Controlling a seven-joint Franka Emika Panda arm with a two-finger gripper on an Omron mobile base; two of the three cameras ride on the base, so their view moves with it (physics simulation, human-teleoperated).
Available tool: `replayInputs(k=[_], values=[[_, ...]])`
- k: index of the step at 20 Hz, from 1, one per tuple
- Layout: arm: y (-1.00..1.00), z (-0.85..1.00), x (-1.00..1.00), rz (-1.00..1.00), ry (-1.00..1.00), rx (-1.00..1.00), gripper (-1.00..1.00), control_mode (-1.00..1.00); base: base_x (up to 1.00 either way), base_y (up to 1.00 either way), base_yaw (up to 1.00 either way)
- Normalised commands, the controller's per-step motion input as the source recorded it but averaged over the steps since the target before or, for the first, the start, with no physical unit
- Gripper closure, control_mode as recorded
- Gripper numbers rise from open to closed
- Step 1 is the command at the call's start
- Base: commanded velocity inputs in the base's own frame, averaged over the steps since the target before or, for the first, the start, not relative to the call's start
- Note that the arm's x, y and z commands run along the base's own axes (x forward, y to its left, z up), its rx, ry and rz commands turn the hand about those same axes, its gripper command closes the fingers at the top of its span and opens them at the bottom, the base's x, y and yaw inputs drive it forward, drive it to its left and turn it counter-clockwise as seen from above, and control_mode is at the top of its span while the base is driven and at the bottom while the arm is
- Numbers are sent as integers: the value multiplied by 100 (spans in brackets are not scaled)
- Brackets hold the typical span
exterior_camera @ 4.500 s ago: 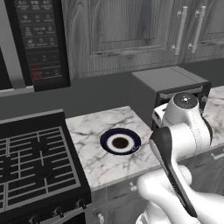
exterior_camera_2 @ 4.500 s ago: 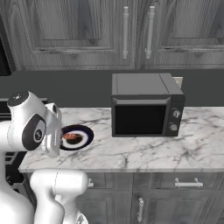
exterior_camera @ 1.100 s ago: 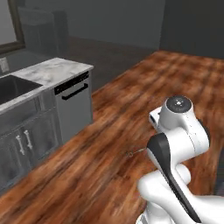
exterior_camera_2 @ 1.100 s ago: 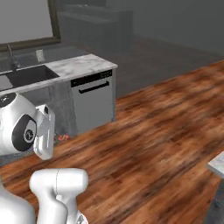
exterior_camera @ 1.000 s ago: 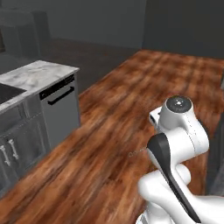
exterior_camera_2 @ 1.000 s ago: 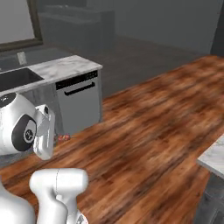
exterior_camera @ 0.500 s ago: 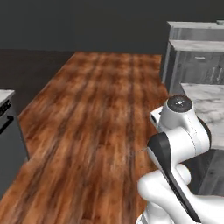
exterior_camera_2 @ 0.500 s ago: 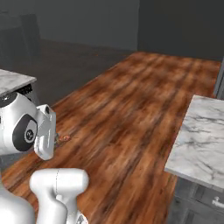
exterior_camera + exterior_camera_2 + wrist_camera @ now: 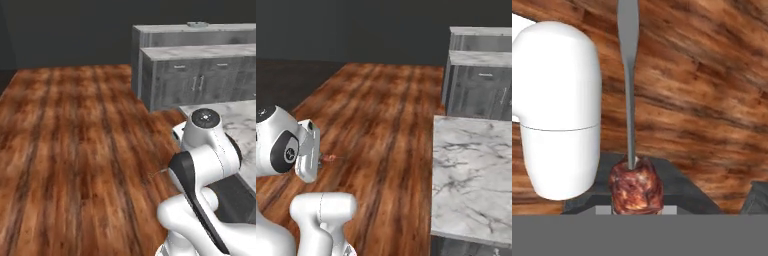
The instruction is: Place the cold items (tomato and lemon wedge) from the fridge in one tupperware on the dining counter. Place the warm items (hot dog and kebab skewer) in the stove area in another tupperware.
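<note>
Wooden floorboards ran across the left base view toward grey cabinets, with a marble-topped table beside the white arm. From the right base view, the kebab skewer jutted out from the tool above the floor, well apart from the table (its marble top bare nearby). Seen from the hand, the tool was clamped shut on the skewer's red-brown chunk, its grey stick pointing away over the boards.

A brown plank floor runs back to a dark wall, with a grey cabinet block under a marble top at the right, 2 thin handles on its doors.
</note>
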Motion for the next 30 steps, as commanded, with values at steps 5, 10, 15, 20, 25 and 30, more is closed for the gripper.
replayInputs(k=[5,10,15,20,25,30], values=[[0,0,0,0,0,0,100,100,100,73,-33],[0,0,0,0,0,0,100,100,100,83,-22],[0,0,0,0,0,0,100,100,100,65,-18],[0,0,0,0,0,0,100,100,100,54,-19],[0,0,0,0,0,0,100,100,100,52,-20],[0,0,0,0,0,0,100,100,100,61,-23]])
